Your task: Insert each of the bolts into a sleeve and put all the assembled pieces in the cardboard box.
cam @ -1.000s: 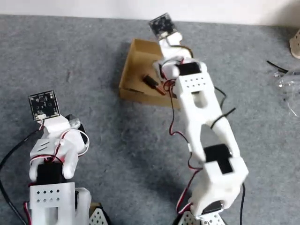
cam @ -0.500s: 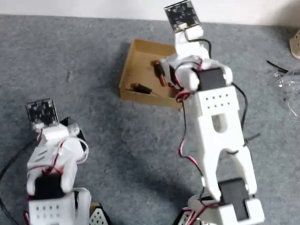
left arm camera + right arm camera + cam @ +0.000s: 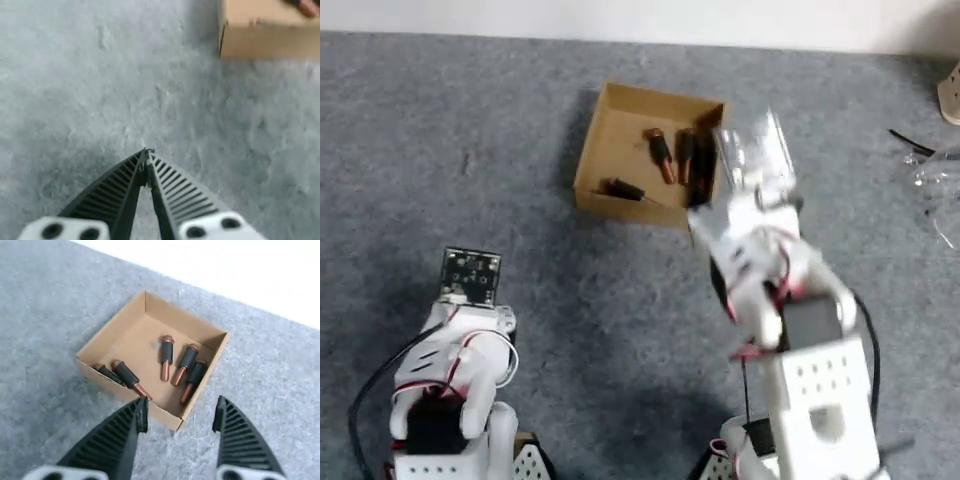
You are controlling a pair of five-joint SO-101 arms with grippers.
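The cardboard box (image 3: pixel 616 148) sits at the back middle of the grey carpet. Several assembled pieces, copper bolts in black sleeves (image 3: pixel 166 356), lie inside it; one pair (image 3: pixel 128 376) rests along the near wall. My right gripper (image 3: pixel 181 411) hovers open above the carpet just in front of the box (image 3: pixel 131 337), with nothing between its fingers. My left gripper (image 3: pixel 146 154) is shut and empty, pointing down at bare carpet, with a corner of the box (image 3: pixel 265 42) farther off. In the high view the left arm (image 3: pixel 455 350) stands at the front left.
Grey carpet (image 3: pixel 520 220) lies open between the left arm and the box. Clear plastic and thin wires (image 3: pixel 930 170) lie at the far right edge. A white wall strip runs along the back.
The right arm has pulled back from over the box toward the front, leaving the pieces inside uncovered. The left arm has drawn back toward its base.
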